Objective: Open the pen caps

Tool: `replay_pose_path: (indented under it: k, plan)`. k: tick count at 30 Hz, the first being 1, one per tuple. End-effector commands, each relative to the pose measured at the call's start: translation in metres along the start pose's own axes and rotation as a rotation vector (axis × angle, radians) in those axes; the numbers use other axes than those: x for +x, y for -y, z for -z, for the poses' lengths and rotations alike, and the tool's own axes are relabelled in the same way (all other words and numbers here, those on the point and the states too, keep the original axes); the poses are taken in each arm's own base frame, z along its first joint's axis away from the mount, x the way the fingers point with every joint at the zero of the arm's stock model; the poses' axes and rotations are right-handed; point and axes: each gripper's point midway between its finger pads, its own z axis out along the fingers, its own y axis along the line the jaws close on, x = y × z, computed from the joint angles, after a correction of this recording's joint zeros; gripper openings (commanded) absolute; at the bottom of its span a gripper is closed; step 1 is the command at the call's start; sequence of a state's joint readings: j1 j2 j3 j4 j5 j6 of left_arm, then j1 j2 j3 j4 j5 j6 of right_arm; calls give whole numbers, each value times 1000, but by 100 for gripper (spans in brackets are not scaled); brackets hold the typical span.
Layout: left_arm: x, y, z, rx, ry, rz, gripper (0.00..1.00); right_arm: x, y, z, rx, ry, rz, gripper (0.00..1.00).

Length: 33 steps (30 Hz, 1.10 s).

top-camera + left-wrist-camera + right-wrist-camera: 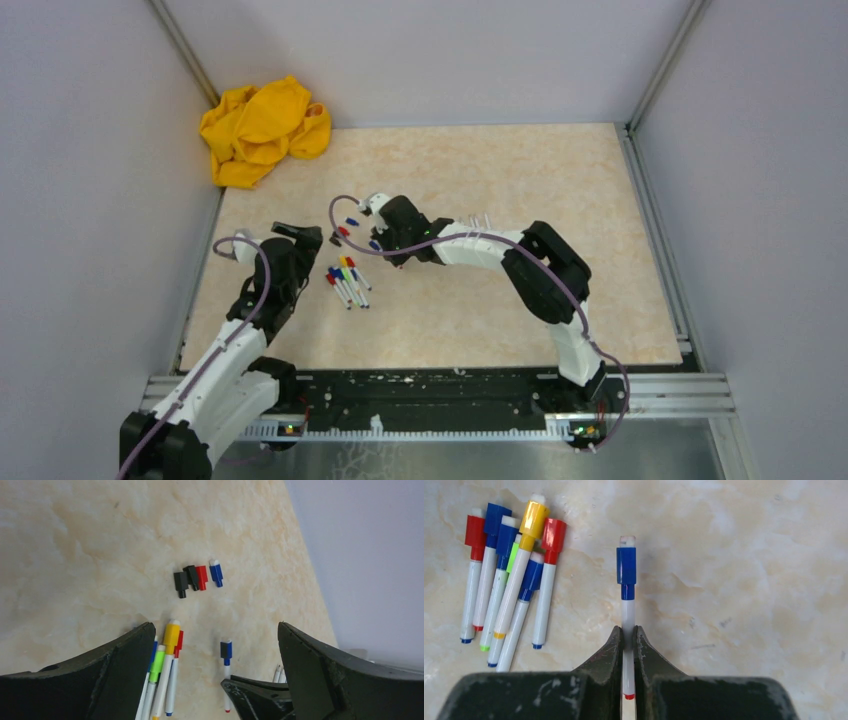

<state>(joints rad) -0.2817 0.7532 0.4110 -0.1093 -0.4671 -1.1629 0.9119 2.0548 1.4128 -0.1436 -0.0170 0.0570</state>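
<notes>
My right gripper (628,630) is shut on the white barrel of a marker whose blue cap (626,566) points away from it, low over the table. It also shows in the top view (383,250). My left gripper (215,630) is open and empty, with this blue-capped marker (226,650) between its spread fingers. A bundle of several capped markers (509,570) with red, blue, yellow and green caps lies left of the held marker. Loose caps lie beyond: two black ones (186,578), a red one (201,577) and a blue one (216,573).
A crumpled yellow cloth (262,128) lies at the far left corner of the table. Grey walls close in the table on three sides. The marker bundle (347,280) lies between the two grippers. Two uncapped marker tips (278,672) show beside the right gripper.
</notes>
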Motion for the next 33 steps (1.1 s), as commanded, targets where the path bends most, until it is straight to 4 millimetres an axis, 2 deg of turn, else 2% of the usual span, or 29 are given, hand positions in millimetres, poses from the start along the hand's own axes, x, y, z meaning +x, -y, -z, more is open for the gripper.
replay_pose_path:
  k: [1,11,17,23,28,31,33]
  plan:
    - [19,48,-3,185,-107,-27,98,-57,8,46,-47,182,-102,0]
    - [89,94,-12,416,-413,-81,97,-56,20,61,-74,216,-161,0]
    - [127,102,-20,429,-530,-118,95,-58,23,70,-82,233,-177,0]
    - [149,107,-26,440,-574,-110,89,-57,25,79,-74,242,-182,0]
    - [160,107,-29,438,-597,-96,83,-57,26,84,-79,248,-187,0]
    - [163,111,-31,448,-606,-86,77,-57,26,86,-78,250,-190,0]
    - [166,111,-31,448,-612,-83,69,-56,27,86,-75,249,-191,0]
